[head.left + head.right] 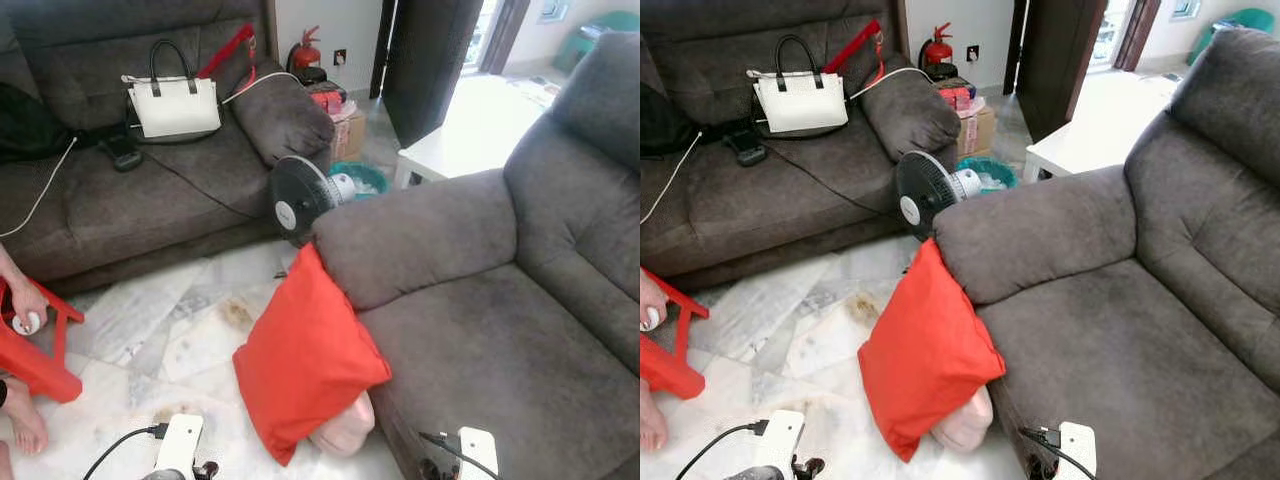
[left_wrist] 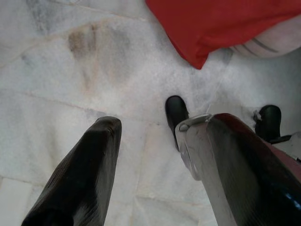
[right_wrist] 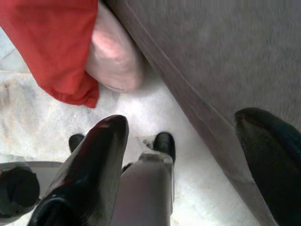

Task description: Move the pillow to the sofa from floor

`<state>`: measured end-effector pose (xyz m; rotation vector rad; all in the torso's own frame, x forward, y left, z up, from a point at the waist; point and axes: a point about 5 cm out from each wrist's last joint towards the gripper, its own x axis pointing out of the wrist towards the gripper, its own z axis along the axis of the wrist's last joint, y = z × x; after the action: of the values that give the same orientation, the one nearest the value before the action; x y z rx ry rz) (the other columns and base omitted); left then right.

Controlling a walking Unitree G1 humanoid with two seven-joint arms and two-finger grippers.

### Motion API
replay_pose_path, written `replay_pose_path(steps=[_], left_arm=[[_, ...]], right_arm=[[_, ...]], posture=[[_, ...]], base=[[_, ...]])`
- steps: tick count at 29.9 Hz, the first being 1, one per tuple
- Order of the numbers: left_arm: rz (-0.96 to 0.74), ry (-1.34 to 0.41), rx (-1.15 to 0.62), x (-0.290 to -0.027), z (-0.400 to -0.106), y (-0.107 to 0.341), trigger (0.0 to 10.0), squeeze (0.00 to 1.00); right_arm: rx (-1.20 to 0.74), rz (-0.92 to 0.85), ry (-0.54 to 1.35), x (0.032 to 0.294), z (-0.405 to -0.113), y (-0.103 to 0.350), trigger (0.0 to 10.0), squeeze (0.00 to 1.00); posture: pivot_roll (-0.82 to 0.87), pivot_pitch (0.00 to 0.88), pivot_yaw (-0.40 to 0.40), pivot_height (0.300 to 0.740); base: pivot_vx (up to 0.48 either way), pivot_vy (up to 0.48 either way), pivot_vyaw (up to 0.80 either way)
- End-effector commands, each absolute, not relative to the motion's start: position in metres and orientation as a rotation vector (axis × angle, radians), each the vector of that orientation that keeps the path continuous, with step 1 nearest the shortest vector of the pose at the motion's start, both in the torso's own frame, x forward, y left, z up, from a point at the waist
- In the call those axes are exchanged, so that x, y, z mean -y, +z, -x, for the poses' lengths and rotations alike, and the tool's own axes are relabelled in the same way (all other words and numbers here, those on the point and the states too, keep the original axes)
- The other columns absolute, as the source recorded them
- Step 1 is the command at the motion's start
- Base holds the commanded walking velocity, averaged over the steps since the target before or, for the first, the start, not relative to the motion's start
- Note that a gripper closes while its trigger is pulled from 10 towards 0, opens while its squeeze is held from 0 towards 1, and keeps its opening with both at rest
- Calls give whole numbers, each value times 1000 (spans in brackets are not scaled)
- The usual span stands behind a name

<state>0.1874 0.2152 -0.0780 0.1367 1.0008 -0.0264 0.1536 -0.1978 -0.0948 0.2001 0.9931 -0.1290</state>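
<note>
Leaning on grey sofa point(image 1: 480, 330), red pillow point(image 1: 305, 355) over marble floor point(image 1: 150, 330); left gripper point(image 2: 141, 165) & right gripper point(image 3: 188, 155) spread.

Right pincer point(image 3: 181, 155) spread wide above the marble floor point(image 3: 197, 188). At eleven o'clock, the red pillow point(image 3: 51, 42) overlaps a pink cushion point(image 3: 113, 59), which touches the grey sofa point(image 3: 211, 56).

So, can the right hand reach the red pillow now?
Probably yes: the red pillow leans against the sofa just ahead of the open right hand, with bare floor between them.
</note>
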Motion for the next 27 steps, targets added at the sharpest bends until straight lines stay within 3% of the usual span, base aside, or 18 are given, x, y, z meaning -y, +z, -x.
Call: replay_pose_path(steps=[1,18,27], left_arm=[[-139,-33,-1006,-216,-186,-78,10000,0],[-142,-35,-1006,-217,-186,-78,10000,0],[-161,-35,-1004,-217,-186,-78,10000,0]], right_arm=[[-999,-202,-135,198,-152,-95,10000,0],[-1000,-210,-145,198,-151,-96,10000,0],[-998,-201,-140,199,-152,-95,10000,0]], posture=[[66,52,-37,740],[66,53,-35,740],[66,50,-35,740]], base=[[270,0,0],[275,0,0],[0,0,0]])
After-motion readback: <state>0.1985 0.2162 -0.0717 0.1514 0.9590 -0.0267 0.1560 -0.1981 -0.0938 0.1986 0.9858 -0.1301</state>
